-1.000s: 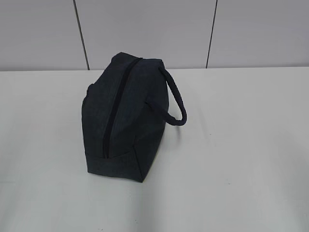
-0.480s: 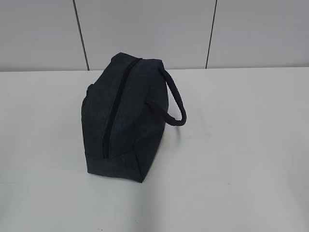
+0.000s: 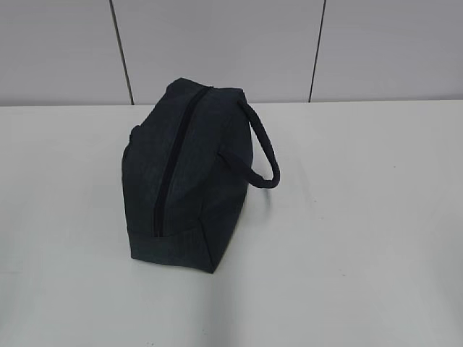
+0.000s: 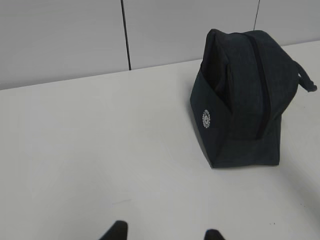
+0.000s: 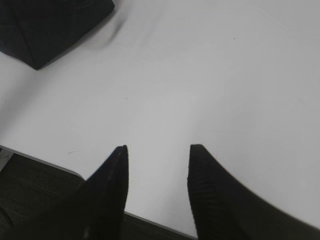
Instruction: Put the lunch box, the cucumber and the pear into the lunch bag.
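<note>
- lunch bag [image 3: 184, 173] sits on the white table [image 3: 362, 217], left of centre in the exterior view, zipper [image 3: 170, 170] running along the top and closed as far as visible
- loop handle [image 3: 262, 148] sticks out on the bag's right side, arching over the table
- left wrist view: bag [image 4: 240, 100] at upper right, small round white logo [image 4: 206, 119] on its end panel; handle just visible at the frame edge
- left gripper [image 4: 164, 233]: only two dark fingertips show at the bottom edge, spread apart, nothing between them, well short of the bag
- right gripper [image 5: 157, 155]: both fingers in view, spread, empty, hovering over bare table near its front edge (dark strip below the edge)
- right wrist view catches just a corner of the bag [image 5: 50, 27] at top left, well apart from the fingers
- neither arm shows in the exterior view
</note>
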{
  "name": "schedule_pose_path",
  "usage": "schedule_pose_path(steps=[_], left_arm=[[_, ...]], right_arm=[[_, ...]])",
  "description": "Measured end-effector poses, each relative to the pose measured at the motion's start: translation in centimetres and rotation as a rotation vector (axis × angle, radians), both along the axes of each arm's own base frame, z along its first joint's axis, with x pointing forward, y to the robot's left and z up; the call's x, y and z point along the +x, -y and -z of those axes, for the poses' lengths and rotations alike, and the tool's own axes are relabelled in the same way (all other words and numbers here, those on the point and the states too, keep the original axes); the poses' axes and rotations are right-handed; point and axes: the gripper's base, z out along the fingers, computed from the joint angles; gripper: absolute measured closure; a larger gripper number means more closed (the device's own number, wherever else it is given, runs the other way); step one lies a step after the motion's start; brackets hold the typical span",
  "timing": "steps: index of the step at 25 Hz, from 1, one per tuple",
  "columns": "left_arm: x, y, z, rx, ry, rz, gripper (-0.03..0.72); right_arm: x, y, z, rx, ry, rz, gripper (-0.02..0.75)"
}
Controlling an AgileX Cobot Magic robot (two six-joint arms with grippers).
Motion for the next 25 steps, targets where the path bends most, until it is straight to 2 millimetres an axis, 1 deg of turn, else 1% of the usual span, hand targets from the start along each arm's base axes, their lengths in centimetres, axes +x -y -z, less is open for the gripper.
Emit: schedule_pose_path(steps=[9, 11, 16, 19, 25], left_arm=[[0.0, 0.03, -0.01, 0.0, 0.001, -0.023, 0.419], [0.01, 0.09, -0.01, -0.001, 0.001, -0.066, 0.419], [0.02, 0.24, -0.01, -0.002, 0.001, -0.172, 0.421], [0.02, 0.27, -0.01, -0.002, 0.001, -0.195, 0.421], [0.02, 0.27, -0.01, -0.002, 0.001, -0.197, 0.436]], right_arm=[[-0.01, 0.01, 0.0, -0.001, 0.001, 0.012, 0.42], [-0.08, -0.01, 0.0, -0.003, 0.001, 0.064, 0.42], [-0.37, -0.15, -0.01, -0.008, 0.002, 0.28, 0.42], [-0.4, -0.17, -0.01, -0.009, 0.002, 0.309, 0.42], [-0.4, -0.14, -0.01, -0.011, 0.003, 0.31, 0.42]])
